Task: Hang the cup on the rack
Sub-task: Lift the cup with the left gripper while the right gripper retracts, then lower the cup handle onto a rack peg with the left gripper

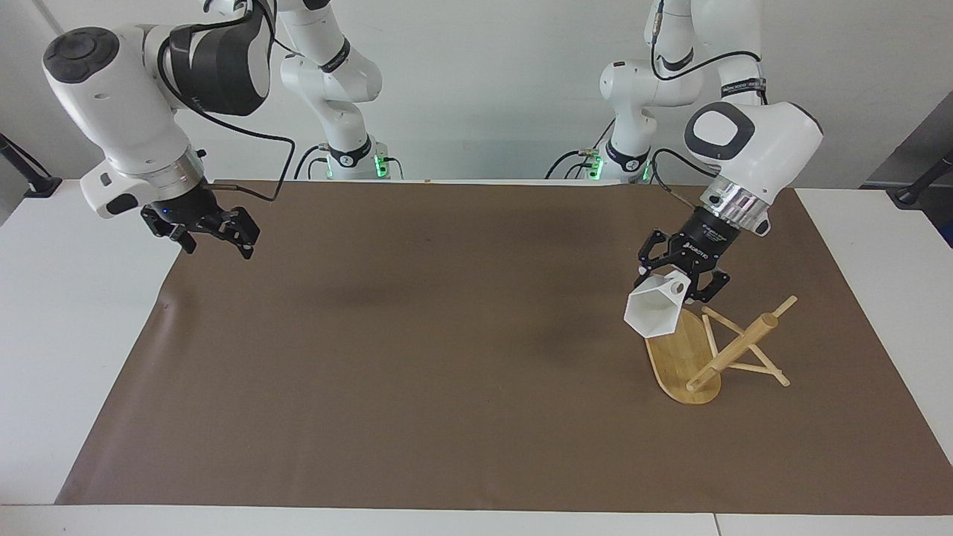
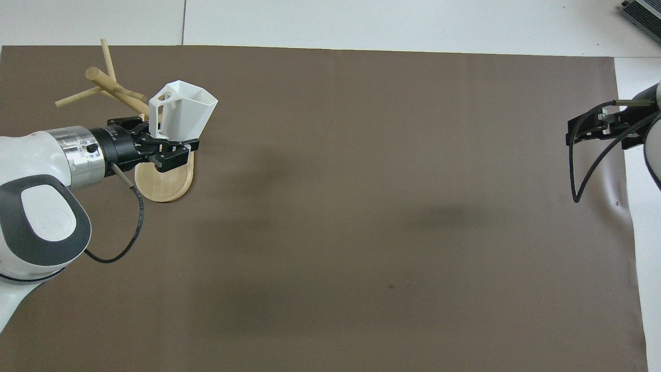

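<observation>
Cup (image 1: 654, 313) hanging tilted in the air, mouth turned down and toward the middle of the mat, just over the oval base of the rack (image 1: 681, 361) — gripped at its handle end by the left gripper (image 1: 681, 279), fingers held apart by it. Rack standing on the brown mat (image 1: 447, 357) toward the left arm's end of the table, post leaning, thin pegs crossing near its top. Right gripper (image 1: 216, 240) hovering well apart from the rack — over the mat's edge at the right arm's end, holding nothing, fingers standing apart, arm still moving away.
</observation>
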